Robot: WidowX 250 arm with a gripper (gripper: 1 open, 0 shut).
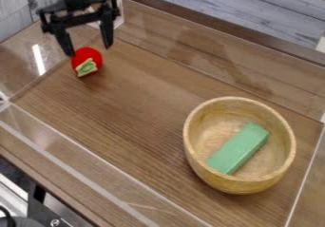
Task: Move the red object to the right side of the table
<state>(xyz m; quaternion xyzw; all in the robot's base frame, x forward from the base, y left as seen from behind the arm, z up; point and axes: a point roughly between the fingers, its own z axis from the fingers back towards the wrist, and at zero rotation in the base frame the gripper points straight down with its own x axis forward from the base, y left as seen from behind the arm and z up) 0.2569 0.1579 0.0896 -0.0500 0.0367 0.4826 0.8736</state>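
Gripper [86, 42] up by the far left of my camera view, and its dark fingers stand wide apart, nothing clamped between them! There's the toy strawberry [86, 58], bright red and rounded, right by the fingertips, on the brown wood-grain table [140, 126] near its left edge, toward the far left corner. Its green and pale end points my way, toward the near edge. One finger is to the left of the fruit, the other to the right; from this angle I can't tell whether either tip touches it. So the strawberry is on the left side of the table, well apart from the right edge.

Over on the right, toward the near right corner, sits the round wooden bowl [208, 119], far bigger than my strawberry. Inside it lies the green block [238, 148], tilted at a slant, its far end leaning to the right. Between strawberry and bowl I've got a broad stretch of bare wood grain. Down at the near left, black cables [32, 195] run beyond the table's edge.
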